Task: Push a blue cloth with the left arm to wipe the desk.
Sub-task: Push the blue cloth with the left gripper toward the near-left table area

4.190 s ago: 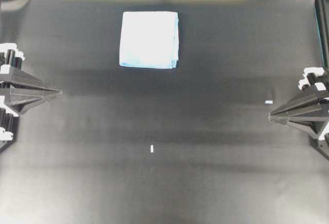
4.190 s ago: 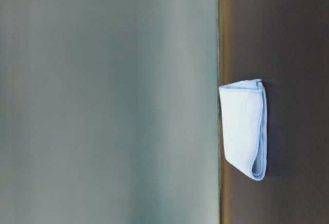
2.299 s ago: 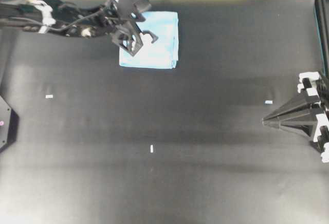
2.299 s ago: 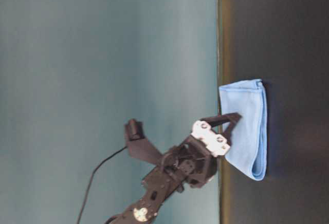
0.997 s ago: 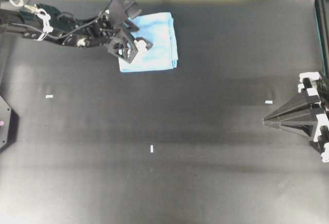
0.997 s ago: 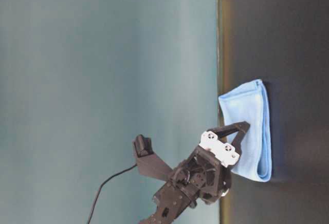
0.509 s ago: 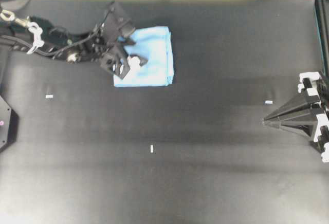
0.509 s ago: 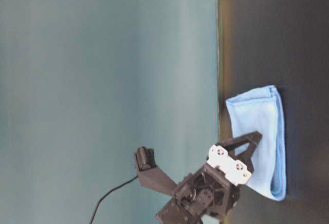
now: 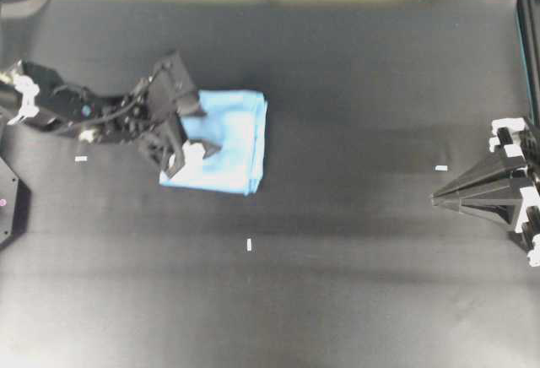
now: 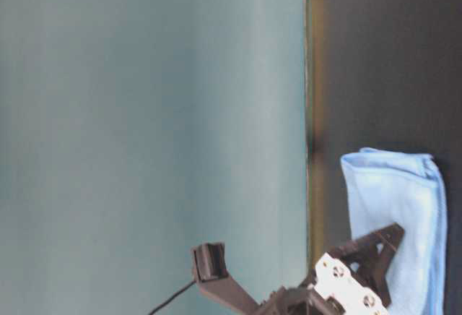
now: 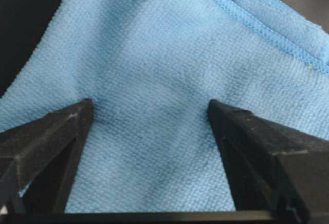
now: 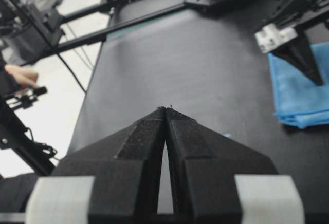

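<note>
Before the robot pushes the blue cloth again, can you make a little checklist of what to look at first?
1. Left gripper on the blue cloth: ok, fingers spread over it.
2. Pads pressing the cloth down: cannot tell.
3. Cloth folded flat, not bunched: ok.
4. Desk ahead of the cloth bare apart from tiny white marks: ok.
5. Right gripper parked shut at the far side, away from the cloth: ok.
</note>
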### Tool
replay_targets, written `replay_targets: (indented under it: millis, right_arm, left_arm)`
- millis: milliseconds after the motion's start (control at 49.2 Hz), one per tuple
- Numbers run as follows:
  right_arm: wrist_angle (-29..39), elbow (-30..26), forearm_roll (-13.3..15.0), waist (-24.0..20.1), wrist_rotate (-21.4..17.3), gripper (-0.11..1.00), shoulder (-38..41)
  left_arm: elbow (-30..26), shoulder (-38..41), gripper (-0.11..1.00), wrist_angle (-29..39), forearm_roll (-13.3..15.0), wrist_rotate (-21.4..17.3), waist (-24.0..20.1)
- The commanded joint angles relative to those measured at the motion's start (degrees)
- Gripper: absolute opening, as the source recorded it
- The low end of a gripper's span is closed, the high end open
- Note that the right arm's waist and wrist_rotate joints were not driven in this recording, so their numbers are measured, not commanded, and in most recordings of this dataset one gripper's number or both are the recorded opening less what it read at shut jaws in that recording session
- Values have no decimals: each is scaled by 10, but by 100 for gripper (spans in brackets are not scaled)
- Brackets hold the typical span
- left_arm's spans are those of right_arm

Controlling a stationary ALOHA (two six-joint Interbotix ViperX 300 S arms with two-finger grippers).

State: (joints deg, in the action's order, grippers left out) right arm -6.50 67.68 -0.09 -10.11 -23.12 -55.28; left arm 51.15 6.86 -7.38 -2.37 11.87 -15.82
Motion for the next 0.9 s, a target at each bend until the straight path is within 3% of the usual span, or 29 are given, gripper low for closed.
replay_targets:
  millis: [0,488,875]
  right_arm:
    - [-6,-6,-1,0,0,1,4]
    - [-7,-6,-1,-1,0,1,3]
    - [-7,-6,-1,0,0,1,3]
  left_arm:
    - [30,-6,87,6,-1,3,40]
    - [102,-67,87,9,-1,4,157]
    - [97,-69,87,10,-1,11,294]
